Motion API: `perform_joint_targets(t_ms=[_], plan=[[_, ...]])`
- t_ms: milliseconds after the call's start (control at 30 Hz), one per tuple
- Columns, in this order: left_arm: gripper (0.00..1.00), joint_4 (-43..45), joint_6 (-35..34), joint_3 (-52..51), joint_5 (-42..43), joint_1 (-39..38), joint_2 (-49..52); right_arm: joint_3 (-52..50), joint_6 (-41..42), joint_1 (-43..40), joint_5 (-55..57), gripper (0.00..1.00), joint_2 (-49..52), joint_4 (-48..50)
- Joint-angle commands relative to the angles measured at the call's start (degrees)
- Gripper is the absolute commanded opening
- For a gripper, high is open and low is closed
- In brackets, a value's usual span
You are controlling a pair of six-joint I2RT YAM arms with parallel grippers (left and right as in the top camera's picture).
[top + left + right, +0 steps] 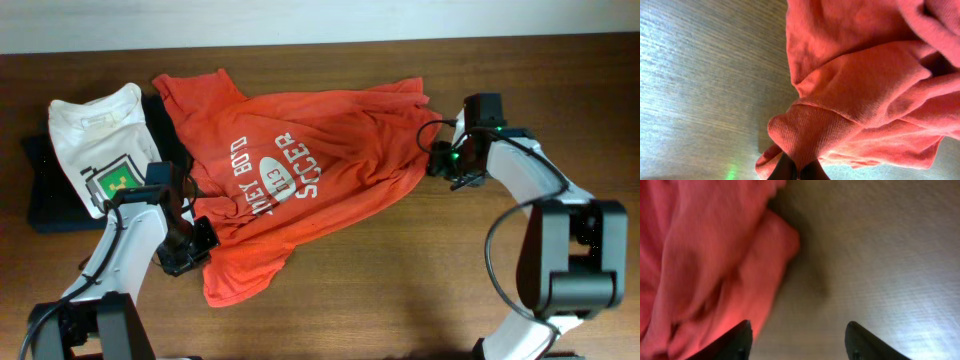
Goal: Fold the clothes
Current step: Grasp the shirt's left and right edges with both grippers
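The red-orange T-shirt (300, 170) lies crumpled and slanted across the middle of the desk (400, 290). Its white lettering and oval logo face up, one sleeve points toward the far edge and the other lies at the near left. Its far-left part lies beside a white T-shirt (100, 140), which lies on a dark garment (45, 195).

The left pincer (195, 243) sits at the shirt's near-left edge. In the left wrist view it is clenched on a rolled fold of the red cloth.

The right pincer (440, 160) is at the shirt's right edge. Its jaws are spread wide over bare wood, one finger (740, 341) is just beside the cloth, and it grips nothing.
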Motion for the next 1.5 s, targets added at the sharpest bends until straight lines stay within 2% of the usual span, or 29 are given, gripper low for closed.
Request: perform_joint_targets(t_ms=[0,67,200,333,400,533,567,600,633,767,900,1000,1067,1133,1233,1367,1467], plan=[[0.0,0.5,0.9,0.4,0.0,-0.2,-0.7,0.5,0.5,0.0,-3.5,0.56,3.4,4.3],[0.0,0.7,0.9,0.4,0.0,-0.2,-0.7,0.5,0.9,0.0,-3.5,0.5,4.5,6.5],[0.0,0.7,0.9,0.4,0.0,-0.2,-0.7,0.5,0.9,0.0,-3.5,0.26,4.8,9.8],[0.0,0.9,0.9,0.4,0.0,-0.2,-0.7,0.5,0.9,0.0,-3.7,0.26,4.9,10.5],[0.0,0.9,0.9,0.4,0.0,-0.2,-0.7,0.5,0.9,0.0,-3.7,0.3,4.9,10.3],[0.0,0.9,0.9,0.4,0.0,-0.2,-0.7,0.5,0.9,1.3,-3.7,0.3,5.7,10.9],[0.0,0.9,0.9,0.4,0.0,-0.2,-0.7,0.5,0.9,1.6,-3.7,0.24,5.8,11.4],[0.0,0.9,0.9,0.4,0.0,-0.2,-0.7,0.5,0.9,1.9,-3.5,0.1,5.8,11.7],[0.0,0.9,0.9,0.4,0.0,-0.2,-0.7,0.5,0.9,1.9,-2.6,0.04,5.8,11.6],[0.0,0.8,0.9,0.4,0.0,-0.2,-0.7,0.7,1.0,0.0,8.8,0.04,5.0,4.0],[0.0,1.0,0.9,0.4,0.0,-0.2,-0.7,0.9,13.7,-4.7,27.1,0.04,1.0,-12.4],[0.0,1.5,0.9,0.4,0.0,-0.2,-0.7,0.9,13.7,-8.2,24.0,0.14,-0.2,-19.3],[0.0,1.5,0.9,0.4,0.0,-0.2,-0.7,0.9,13.7,-9.2,24.0,0.27,-0.2,-23.1],[0.0,1.5,0.9,0.4,0.0,-0.2,-0.7,0.9,13.7,-9.2,24.0,0.31,-0.2,-24.5],[0.0,1.5,0.9,0.4,0.0,-0.2,-0.7,0.9,13.4,-9.2,23.3,0.32,-0.2,-25.6],[0.0,1.5,0.9,0.4,0.0,-0.2,-0.7,0.9,4.3,-9.2,12.5,0.32,-0.2,-23.0],[0.0,1.5,0.9,0.4,0.0,-0.2,-0.7,1.0,2.7,-9.2,6.3,0.34,-0.2,-20.8]])
